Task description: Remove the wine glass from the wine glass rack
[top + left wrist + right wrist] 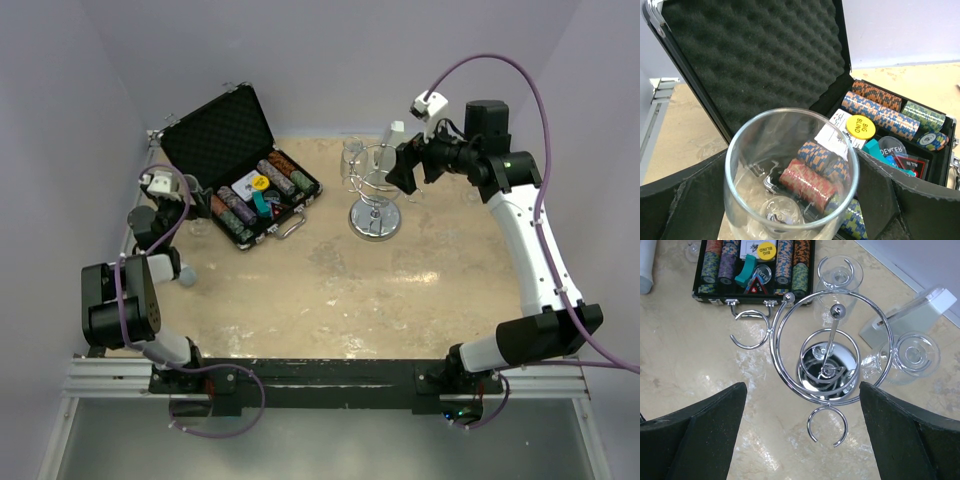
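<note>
Wine glass (791,175): off the rack, upright, mouth up.

Left wrist view: the glass stands between the fingers of the left tool (795,200), just in front of an open chip case (755,55). The fingers flank the bowl closely. Whether they press it or stand just clear cannot be told. Legible writing in the case: "BIG BLIND" on a yellow disc (860,126), "DEALER" on a clear disc (892,149), "ALL IN" on a dark marker (910,164).

Right wrist view: the right tool (801,390) is spread wide and holds nothing, hovering above the rack (831,340). Two other glasses hang from the rack's loops, one on the far side (840,272) and one to the right (912,354). Two loops (747,330) (826,427) are bare. The yellow disc's writing shows again here.

Top view: the rack stands mid-counter (330,290) under the right tool. The left tool sits at the counter's left edge beside the case, well apart from the rack. No brand marks are readable.

Status, judged: removal is done for one glass. Only withdrawal by the left tool looks outstanding.
</note>
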